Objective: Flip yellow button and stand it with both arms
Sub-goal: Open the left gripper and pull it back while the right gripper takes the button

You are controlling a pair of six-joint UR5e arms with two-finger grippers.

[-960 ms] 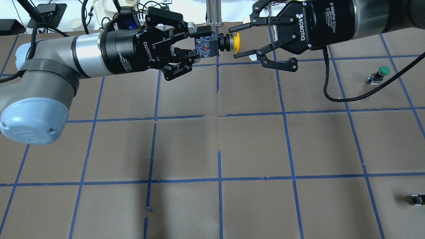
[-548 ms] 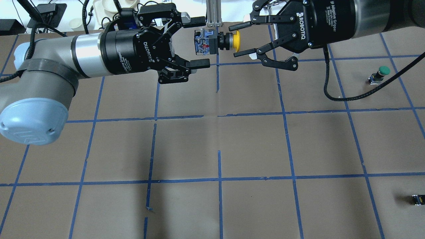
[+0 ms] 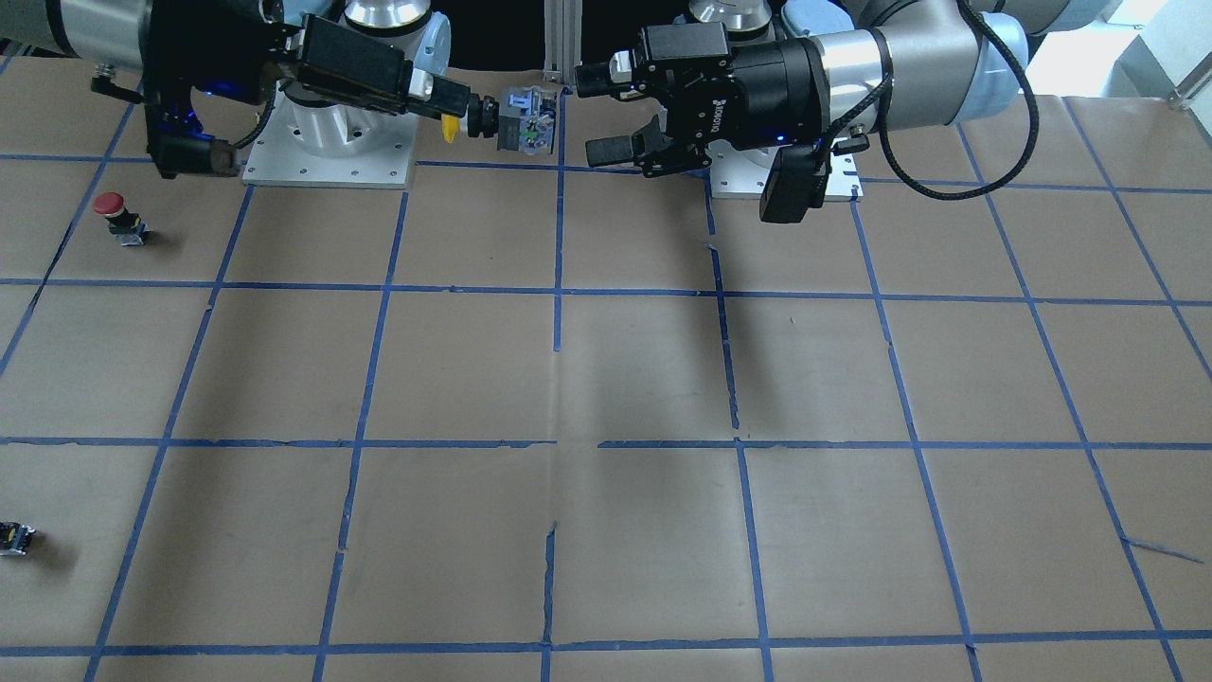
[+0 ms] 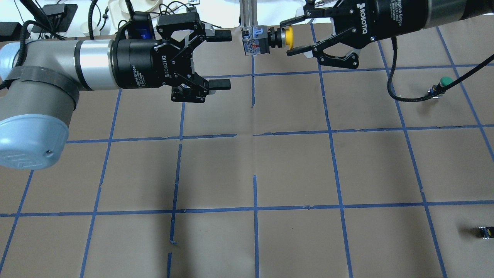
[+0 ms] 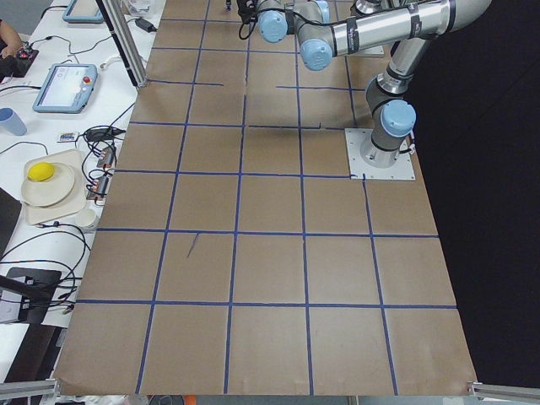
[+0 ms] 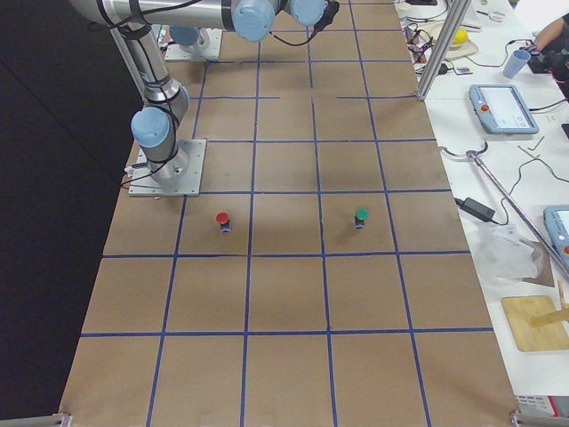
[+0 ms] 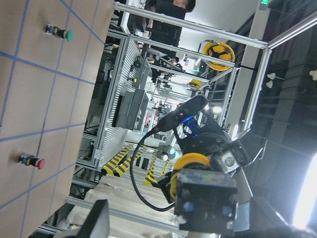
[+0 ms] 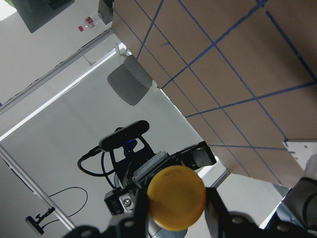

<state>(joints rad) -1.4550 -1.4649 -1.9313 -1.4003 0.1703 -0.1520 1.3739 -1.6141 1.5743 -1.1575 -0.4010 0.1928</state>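
- The yellow button [image 4: 266, 38] hangs in the air high over the middle of the bench [image 4: 293, 166], lying level. Its cap points toward the robot's right and its block base toward the left.
- The right pincer [image 4: 290, 38] is clamped on the yellow cap, one finger on each side of the rim. This grip leaves the base bare, which I judge is what lets the arm turn the base downward and stand the button on it.
- The left pincer [image 4: 220, 60] has its fingers wide apart, level with the button's base and near it. It touches nothing, and I read it as having no part in carrying the load now.
- In the front-facing view the button [image 3: 502, 118] sits between the right pincer [image 3: 445, 104] and the open left pincer [image 3: 603, 114], well above the brown paper.
- A metal post [image 4: 247, 13] stands well beyond the button, at the bench's far edge, so a swing away from the robot looks free.
- The bench squares below and toward the robot look free for setting down.
- A green-capped button [image 4: 444, 83] stands upright, well apart on the right. The right arm's cable [image 4: 409, 98] droops close by it, and whether they touch I cannot tell. A drag could topple it.
- A red-capped button [image 3: 112, 210] sits far off on the right side, out of the way.
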